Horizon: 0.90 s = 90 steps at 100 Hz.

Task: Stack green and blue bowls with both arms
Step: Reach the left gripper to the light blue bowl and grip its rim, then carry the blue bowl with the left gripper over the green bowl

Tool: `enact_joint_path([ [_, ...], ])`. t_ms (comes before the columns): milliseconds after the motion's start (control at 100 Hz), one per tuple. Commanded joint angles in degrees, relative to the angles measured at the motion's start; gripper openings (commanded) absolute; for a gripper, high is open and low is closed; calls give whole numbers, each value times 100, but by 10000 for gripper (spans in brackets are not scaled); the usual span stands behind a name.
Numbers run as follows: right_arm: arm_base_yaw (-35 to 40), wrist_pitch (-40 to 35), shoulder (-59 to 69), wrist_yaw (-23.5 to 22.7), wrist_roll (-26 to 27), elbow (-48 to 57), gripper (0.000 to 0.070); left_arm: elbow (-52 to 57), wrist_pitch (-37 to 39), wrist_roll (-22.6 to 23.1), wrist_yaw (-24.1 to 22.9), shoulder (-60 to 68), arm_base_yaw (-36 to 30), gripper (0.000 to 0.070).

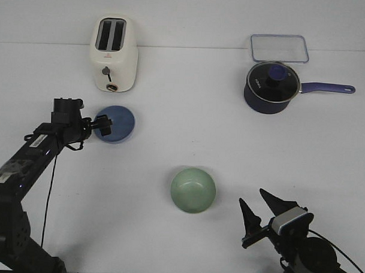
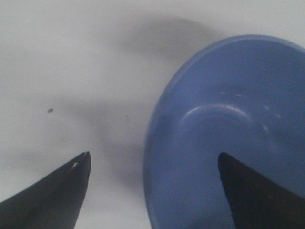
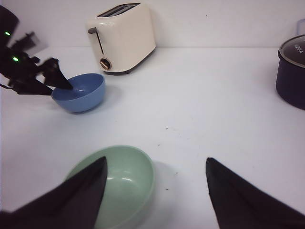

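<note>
Step in hand, as you read it: the pickup of the blue bowl (image 1: 115, 124), not yet closed.

Your left gripper (image 1: 103, 126) sits at the left-centre of the front frame, on the near-left rim of the blue bowl. The left wrist view shows the jaws spread, one fingertip (image 2: 257, 191) over the bowl's interior and the other outside over bare table (image 1: 190, 101), so the wall lies between them. Nothing is clamped yet. The bowl looks to rest flat on the table, just below the cream toaster (image 1: 114, 52) in the upper left.

The green bowl (image 1: 193, 189) stands alone at lower centre, upright and empty, well apart from the blue one. Your right gripper (image 1: 256, 210) is at the lower right, jaws parted and holding nothing. In the right wrist view the green bowl lies near one finger, not between the two, so that arm is not yet lined up on it.

Off task: the navy saucepan (image 1: 269, 87) with lid and a clear container lid (image 1: 279, 47), upper right, both far from the work.

Next move, by judgement:
- Close the left jaws on the blue wall and check that the rim does not skid sideways.
- Lift clear of the table before travelling toward centre.
- Bring the right gripper onto the green bowl's rim to steady or carry it.
- Watch the toaster just behind the left wrist during the lift.
</note>
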Motion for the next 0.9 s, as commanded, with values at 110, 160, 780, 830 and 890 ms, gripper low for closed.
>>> enact_joint_path([
  [110,50,50,33,153,-33,44,408,164,225,37,9,286,-33,312],
  [160,50,50,33,151,-33,44,408,164,284,37,11,289,-37,211],
  [780,50,70,33,153,-35,44,409,166,-168,179,553,-1335,-802,10],
  [830,44,90,33,155,-55,44,408,164,-354,267,553,-1547,-1106,9],
  [890,46,94,33,179,-57,44,408,162,-581,278,555,-1705,-1506,9],
])
